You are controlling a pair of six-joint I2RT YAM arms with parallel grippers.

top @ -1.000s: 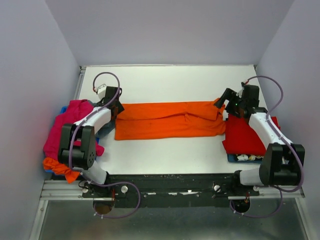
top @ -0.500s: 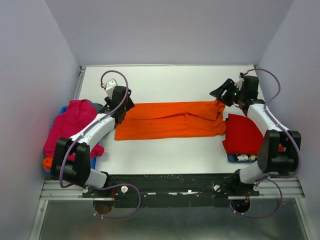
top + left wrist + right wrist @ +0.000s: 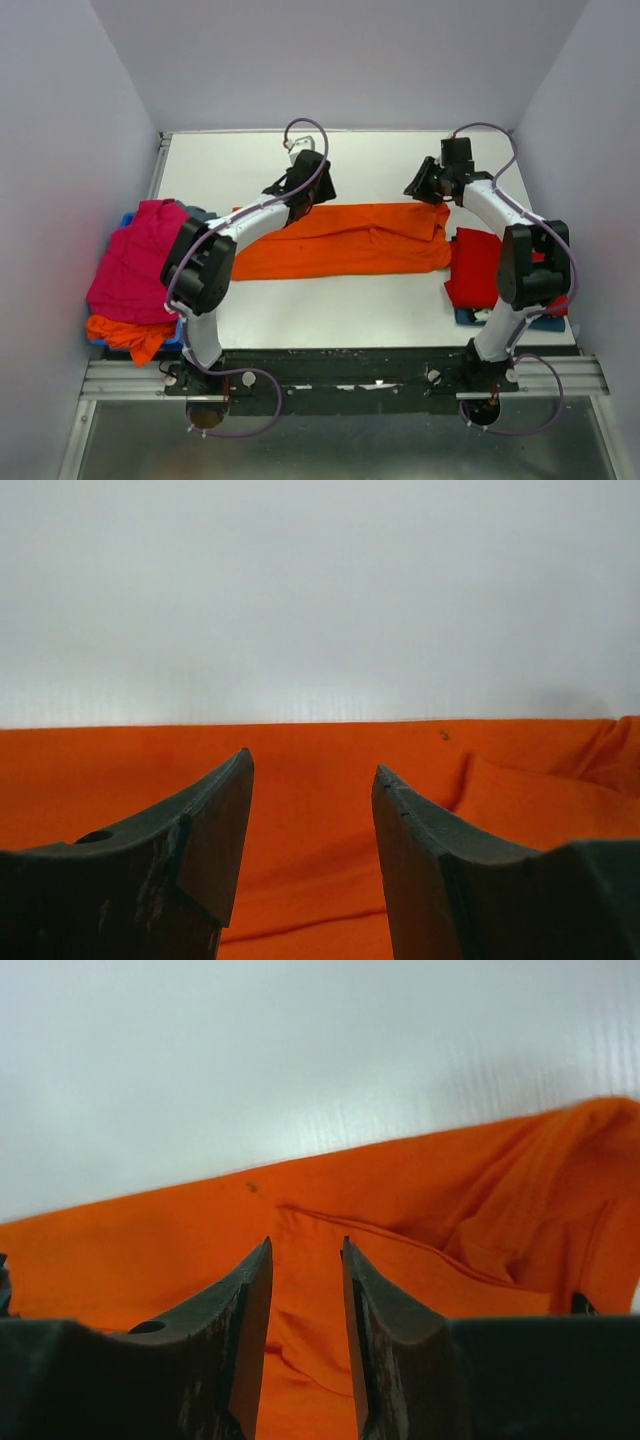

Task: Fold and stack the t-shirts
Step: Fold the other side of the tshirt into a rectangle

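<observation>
A bright orange t-shirt [image 3: 340,240], folded into a long band, lies across the middle of the table. My left gripper [image 3: 298,195] hovers over its far edge, left of centre; the jaws are open with orange cloth [image 3: 310,810] showing below the gap [image 3: 312,768]. My right gripper [image 3: 416,190] is by the shirt's far right corner. Its jaws stand a narrow gap apart [image 3: 305,1245] above wrinkled orange cloth [image 3: 420,1200], with nothing pinched. A red t-shirt [image 3: 482,268] lies folded at the right. A magenta t-shirt [image 3: 135,262] tops a heap at the left.
The left heap also holds another orange cloth [image 3: 125,335] and grey-blue cloth [image 3: 196,214], on something blue [image 3: 183,332]. A blue layer [image 3: 466,317] shows under the red shirt. White walls close in the table [image 3: 340,160] on three sides.
Both arms have swung inward and away from me along the shirt's far edge, the left one from the shirt's left end towards the centre. The right jaws have narrowed.
</observation>
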